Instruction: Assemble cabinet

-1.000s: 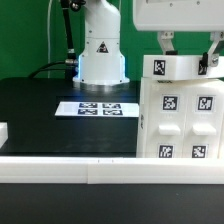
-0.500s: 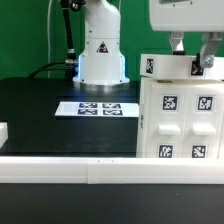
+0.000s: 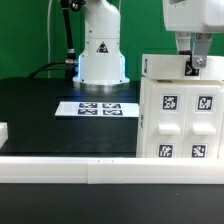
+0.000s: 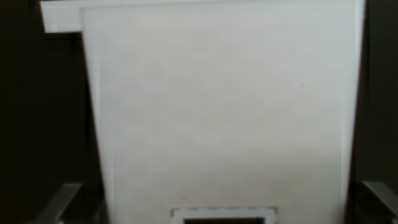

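Observation:
The cabinet's big white box (image 3: 180, 120) stands at the exterior view's right, with square tags on its front. A flat white top panel (image 3: 165, 66) lies level on the box. My gripper (image 3: 195, 68) comes down from above onto the panel's right part and appears shut across it. In the wrist view the panel (image 4: 222, 110) fills most of the picture. It lies between my gripper's (image 4: 221, 205) two dark fingers (image 4: 64, 200), which stand at its two long edges. A small tag edge shows at the panel's near end.
The marker board (image 3: 100, 108) lies on the black table in front of the robot's white base (image 3: 100, 50). A small white piece (image 3: 3, 130) sits at the left edge. A white rail (image 3: 70, 168) runs along the table's front.
My gripper has turned in place. The top panel turned with it, its side tag swung to the left edge, still just in sight, and it now lies level on the box.

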Controlling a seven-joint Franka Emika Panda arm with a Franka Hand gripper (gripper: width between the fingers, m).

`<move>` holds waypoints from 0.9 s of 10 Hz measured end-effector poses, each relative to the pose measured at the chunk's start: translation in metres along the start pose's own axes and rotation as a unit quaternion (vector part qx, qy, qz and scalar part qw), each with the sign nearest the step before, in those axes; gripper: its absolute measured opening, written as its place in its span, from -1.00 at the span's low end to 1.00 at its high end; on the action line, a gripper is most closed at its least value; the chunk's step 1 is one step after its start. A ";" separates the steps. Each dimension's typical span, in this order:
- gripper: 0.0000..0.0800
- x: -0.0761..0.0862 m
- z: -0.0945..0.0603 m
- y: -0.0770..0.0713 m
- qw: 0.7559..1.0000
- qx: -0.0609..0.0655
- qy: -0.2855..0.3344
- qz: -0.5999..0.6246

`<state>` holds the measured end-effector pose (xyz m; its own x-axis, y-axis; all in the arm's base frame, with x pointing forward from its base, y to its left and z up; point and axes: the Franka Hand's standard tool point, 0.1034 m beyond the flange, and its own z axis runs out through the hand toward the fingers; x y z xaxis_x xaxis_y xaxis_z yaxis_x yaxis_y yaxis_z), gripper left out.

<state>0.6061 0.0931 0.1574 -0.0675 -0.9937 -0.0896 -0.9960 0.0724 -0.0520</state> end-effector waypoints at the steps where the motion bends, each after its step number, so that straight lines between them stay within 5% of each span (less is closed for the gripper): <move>1: 0.41 -0.001 0.000 0.000 1.000 0.001 -0.003 0.030; 4: 0.41 -0.003 0.000 -0.001 0.996 0.001 -0.013 0.086; 5: 0.84 -0.004 0.000 -0.001 0.997 0.001 -0.013 0.074; 9: 0.99 -0.010 -0.017 -0.002 0.998 0.010 -0.032 0.053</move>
<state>0.6079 0.1009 0.1757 -0.1685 -0.9728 -0.1590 -0.9820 0.1797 -0.0587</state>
